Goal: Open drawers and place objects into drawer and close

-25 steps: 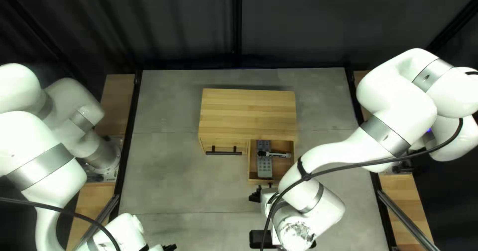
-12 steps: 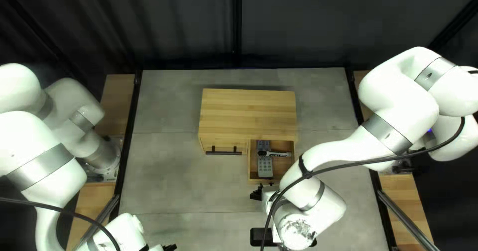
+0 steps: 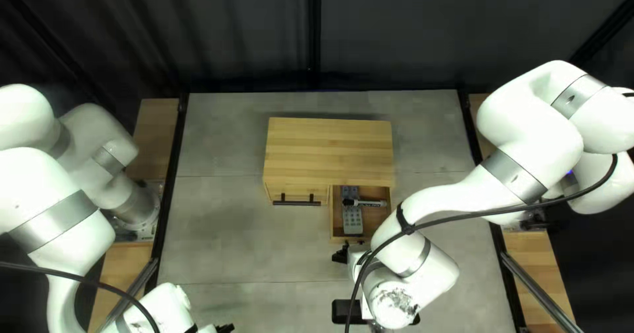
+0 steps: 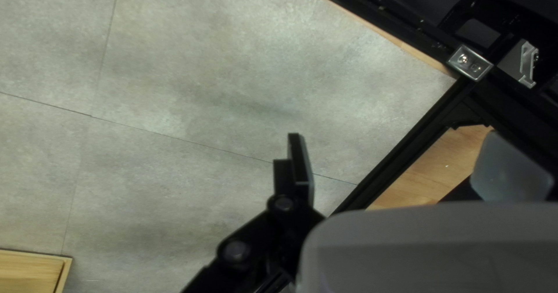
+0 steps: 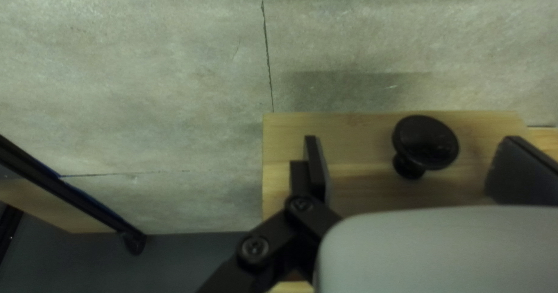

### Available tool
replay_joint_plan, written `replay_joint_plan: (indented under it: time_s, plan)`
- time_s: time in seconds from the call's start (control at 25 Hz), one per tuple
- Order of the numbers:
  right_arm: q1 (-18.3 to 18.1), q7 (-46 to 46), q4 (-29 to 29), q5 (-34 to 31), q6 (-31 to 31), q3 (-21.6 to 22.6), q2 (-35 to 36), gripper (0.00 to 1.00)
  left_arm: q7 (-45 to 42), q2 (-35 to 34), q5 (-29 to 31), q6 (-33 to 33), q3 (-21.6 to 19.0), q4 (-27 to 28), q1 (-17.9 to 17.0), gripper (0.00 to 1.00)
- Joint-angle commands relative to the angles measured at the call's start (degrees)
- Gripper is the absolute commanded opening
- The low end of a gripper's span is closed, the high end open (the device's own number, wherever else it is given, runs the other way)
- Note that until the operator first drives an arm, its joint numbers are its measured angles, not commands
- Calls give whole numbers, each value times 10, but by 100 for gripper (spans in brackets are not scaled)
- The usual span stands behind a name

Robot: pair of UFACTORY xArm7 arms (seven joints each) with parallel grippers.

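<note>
Pale wood makes up the low cabinet with a plain striped top (image 3: 330, 148) on the table, and its right-hand drawer (image 3: 337, 231) stands open toward the near side. Inside lies the task's cargo: a long grey remote control with pale buttons (image 3: 353, 222), running near to far, and a black-and-white marker pen (image 3: 371, 203) laid across it toward the far end, cap to the left. The remote seems placed lengthwise because the drawer is deeper that way; the pen, resting over it, could roll if the drawer is jolted. The left-hand drawer, with its black bar handle (image 3: 297, 203), is shut. At the near side of the open drawer, the right gripper (image 5: 414, 145) has its fingers spread either side of a round black knob (image 5: 427, 141), gripping nothing. That straddle suits either a pull or a push, but with both objects in, closing looks the likelier step, and a slow, straight push should suit it. The left gripper (image 4: 395, 142) is parted too, with nothing between its fingers, and waits near the table's near left, probably to keep out of the way of the right arm.
</note>
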Motion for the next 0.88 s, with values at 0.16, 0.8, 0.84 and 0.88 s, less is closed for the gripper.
replay_joint_plan:
  time_s: [0.16,0.8,0.84,0.88]
  plan:
    - [-3,-3,-4,1,5,-1,-7,100,0,0,0,0,0,0,0,100]
    - [-8,-6,-8,1,7,-5,-10,100,0,0,0,0,0,0,0,100]
    - [-8,-6,-9,1,7,-5,-10,100,0,0,0,0,0,0,0,100]
    - [-9,-5,-10,0,6,-5,-9,100,0,0,0,0,0,0,0,100]
